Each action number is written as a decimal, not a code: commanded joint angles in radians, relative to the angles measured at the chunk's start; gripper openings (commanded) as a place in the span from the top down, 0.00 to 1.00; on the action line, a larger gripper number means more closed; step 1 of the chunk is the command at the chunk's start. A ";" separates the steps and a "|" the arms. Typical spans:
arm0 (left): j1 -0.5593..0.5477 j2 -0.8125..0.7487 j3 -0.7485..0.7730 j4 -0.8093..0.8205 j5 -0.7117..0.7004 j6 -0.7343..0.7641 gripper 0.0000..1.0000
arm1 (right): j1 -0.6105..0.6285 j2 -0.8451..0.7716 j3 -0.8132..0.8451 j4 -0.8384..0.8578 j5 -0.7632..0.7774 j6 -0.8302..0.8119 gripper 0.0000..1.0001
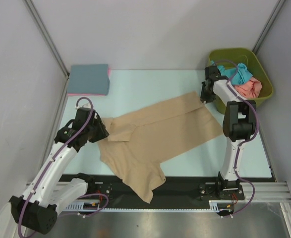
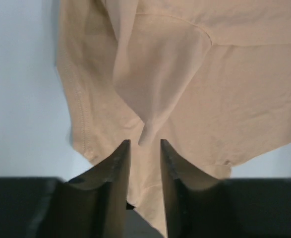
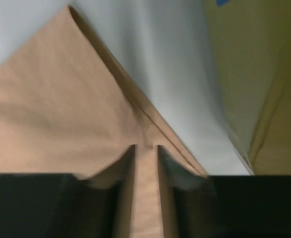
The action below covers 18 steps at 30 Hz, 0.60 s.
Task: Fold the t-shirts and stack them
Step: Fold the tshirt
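Note:
The tan t-shirt lies spread across the pale table, with one sleeve hanging over the front edge. My left gripper is at the shirt's left edge. In the left wrist view it is partly open over a raised fold of the tan cloth. My right gripper is at the shirt's far right corner. In the right wrist view it is slightly open at the hemmed edge of the cloth. A folded slate blue shirt lies on a pink one at the back left.
The olive-green bin stands at the back right, holding a teal shirt and a salmon shirt. Its wall is close beside my right gripper. Grey panels enclose the table on three sides. A black rail runs along the front.

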<state>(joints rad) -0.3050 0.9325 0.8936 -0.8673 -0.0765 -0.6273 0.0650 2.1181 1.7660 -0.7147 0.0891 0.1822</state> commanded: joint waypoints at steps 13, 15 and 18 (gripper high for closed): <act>0.155 0.392 0.293 0.086 -0.144 0.196 0.32 | 0.127 0.166 0.345 0.074 0.037 -0.072 0.22; 0.182 0.498 0.341 0.111 -0.146 0.248 0.31 | 0.127 0.190 0.369 0.072 0.028 -0.058 0.17; 0.222 0.609 0.407 0.108 -0.092 0.306 0.32 | 0.121 0.210 0.374 0.081 0.011 -0.012 0.15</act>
<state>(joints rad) -0.1207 1.4807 1.2167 -0.7887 -0.1856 -0.4274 0.1951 2.2955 2.1029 -0.5999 0.1226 0.1295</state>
